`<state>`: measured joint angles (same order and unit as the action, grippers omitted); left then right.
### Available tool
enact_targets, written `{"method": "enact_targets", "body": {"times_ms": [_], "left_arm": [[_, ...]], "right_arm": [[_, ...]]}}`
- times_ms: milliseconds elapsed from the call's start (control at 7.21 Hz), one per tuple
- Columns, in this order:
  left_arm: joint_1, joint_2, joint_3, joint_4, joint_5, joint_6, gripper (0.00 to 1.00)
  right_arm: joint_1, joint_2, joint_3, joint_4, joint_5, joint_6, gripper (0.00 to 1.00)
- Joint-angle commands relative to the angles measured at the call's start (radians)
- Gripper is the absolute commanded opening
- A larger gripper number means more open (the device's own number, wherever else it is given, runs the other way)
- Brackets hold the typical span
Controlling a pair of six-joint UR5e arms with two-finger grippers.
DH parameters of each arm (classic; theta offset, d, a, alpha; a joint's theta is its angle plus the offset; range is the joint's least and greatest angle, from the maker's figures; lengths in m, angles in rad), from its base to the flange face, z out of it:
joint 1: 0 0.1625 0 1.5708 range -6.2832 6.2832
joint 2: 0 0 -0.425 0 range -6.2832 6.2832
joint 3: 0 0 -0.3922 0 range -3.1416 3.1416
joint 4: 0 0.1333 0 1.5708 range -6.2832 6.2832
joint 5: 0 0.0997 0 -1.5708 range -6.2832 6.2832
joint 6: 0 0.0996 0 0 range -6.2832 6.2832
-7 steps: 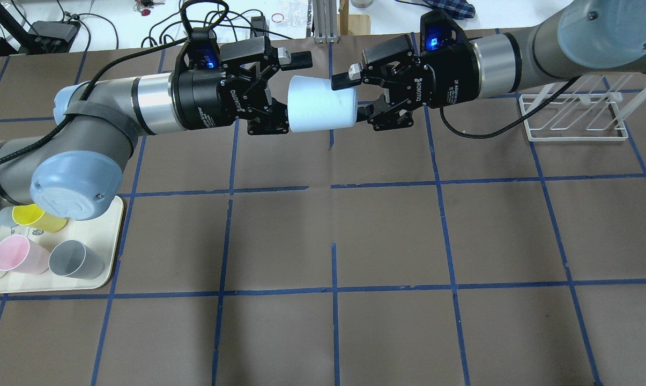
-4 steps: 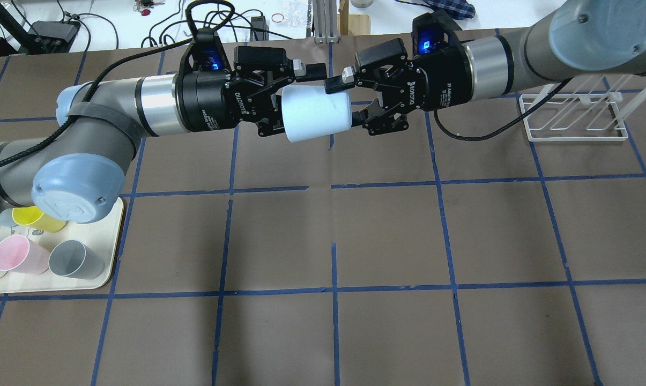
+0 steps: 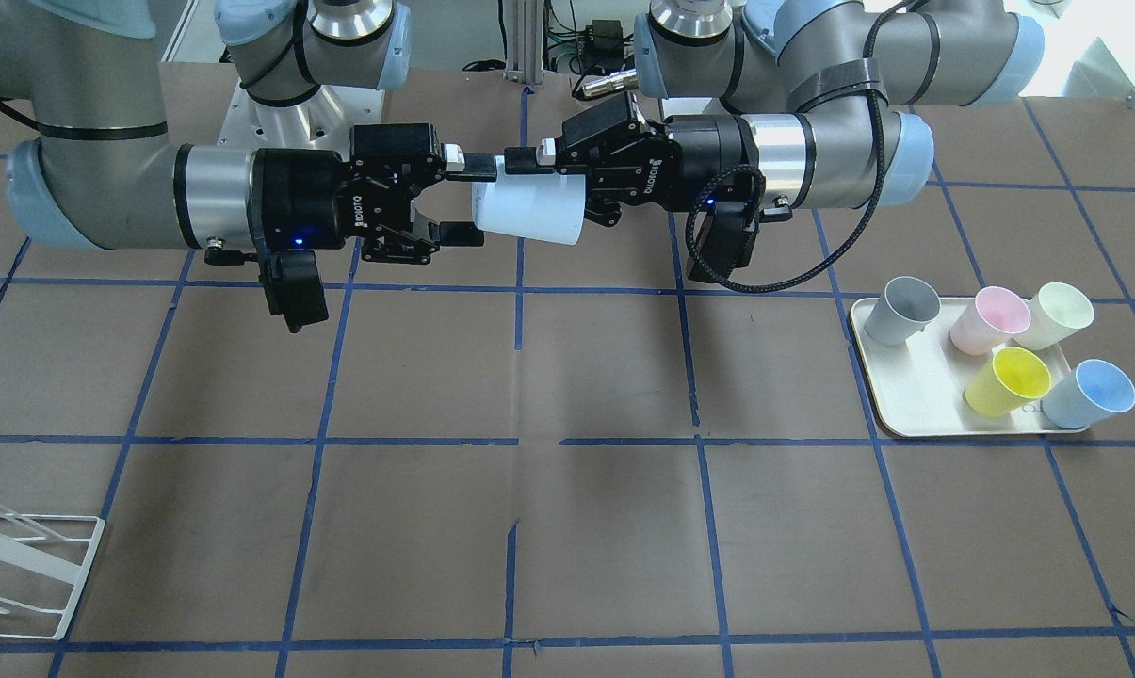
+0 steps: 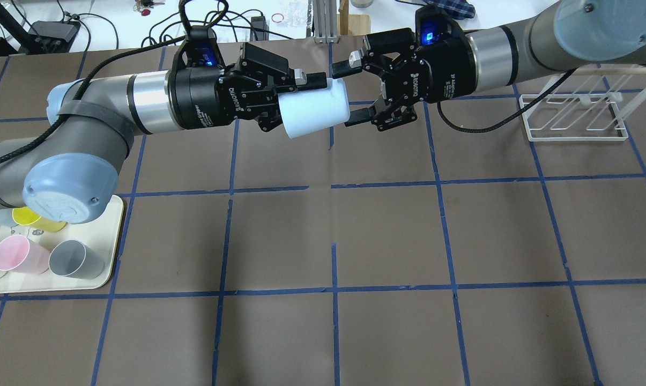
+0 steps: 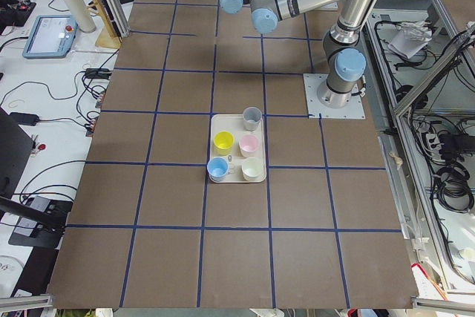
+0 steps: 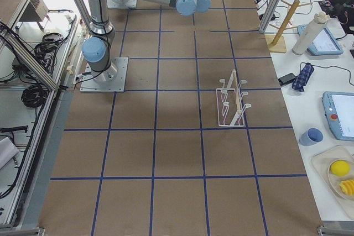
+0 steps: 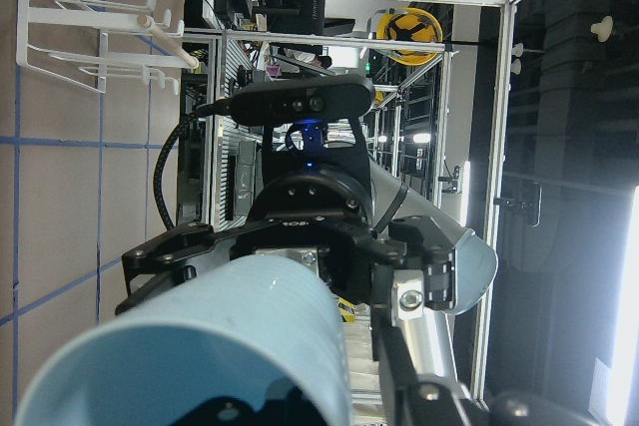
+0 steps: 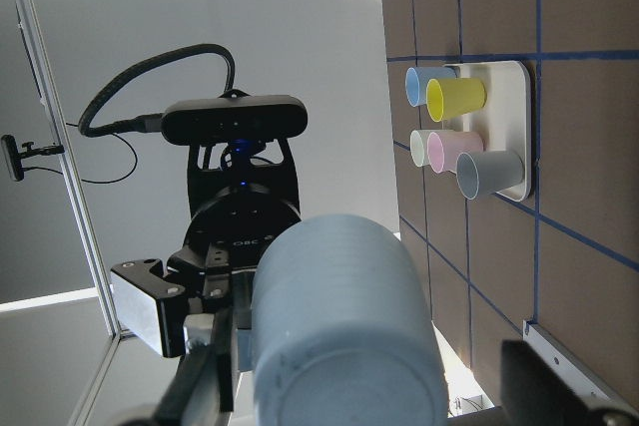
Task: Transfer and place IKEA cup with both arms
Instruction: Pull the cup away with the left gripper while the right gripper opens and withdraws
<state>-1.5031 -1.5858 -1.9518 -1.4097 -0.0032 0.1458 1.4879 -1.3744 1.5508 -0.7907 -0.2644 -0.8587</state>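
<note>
- Overhead: the IKEA cup [image 4: 314, 110] lies on its side in the air, midway between the bench's left and right ends, and shows against the strip by the far edge. The left gripper [image 4: 296, 104] is clamped on its wide mouth end. The right gripper [image 4: 340, 96] has its jaws spread wide, one finger on either side of the base; I cannot tell whether they touch it. A white rack [image 4: 569, 115] stands near the far right corner.
- Front-facing: a cream tray [image 3: 906, 395] by the left end holds a grey cup [image 3: 899, 311], a pink cup [image 3: 988, 320], a cream cup [image 3: 1057, 315], a yellow cup [image 3: 1008, 381] and a blue twin [image 3: 1090, 394].
- Exterior left: the five tray cups stand upright; the jaws cannot be judged here.
- Exterior right: the rack stands toward the right end.
- Left wrist: the cup fills the bottom, and the right gripper's fingers stand wide apart beyond it.
- Right wrist: the cup's base faces the lens, with the left gripper behind it.
</note>
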Motion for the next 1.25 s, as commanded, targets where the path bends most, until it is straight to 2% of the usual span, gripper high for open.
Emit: {"method": "enact_targets", "body": {"times_ms": [0, 139, 277, 555, 971, 1109], "left_arm": [[0.018, 0.003, 0.004, 0.0, 0.008, -0.023, 0.06], [0.039, 0.006, 0.007, 0.0, 0.018, -0.037, 0.0], [0.067, 0.01, 0.013, 0.006, 0.104, -0.069, 0.0], [0.121, 0.024, 0.04, 0.145, 0.294, -0.287, 0.0], [0.126, 0.038, 0.125, 0.161, 0.73, -0.344, 0.0], [0.135, 0.038, 0.148, 0.144, 0.876, -0.339, 0.0]], "right_arm": [[-0.026, 0.027, -0.05, -0.001, -0.009, 0.015, 1.0], [-0.047, 0.028, -0.051, -0.002, -0.086, 0.013, 1.0], [-0.055, 0.02, -0.052, -0.008, -0.187, 0.015, 1.0], [-0.055, 0.023, -0.121, -0.045, -0.37, 0.042, 1.0], [-0.052, 0.02, -0.159, -0.212, -0.67, 0.201, 1.0], [-0.052, 0.017, -0.176, -0.287, -0.805, 0.295, 1.0]]}}
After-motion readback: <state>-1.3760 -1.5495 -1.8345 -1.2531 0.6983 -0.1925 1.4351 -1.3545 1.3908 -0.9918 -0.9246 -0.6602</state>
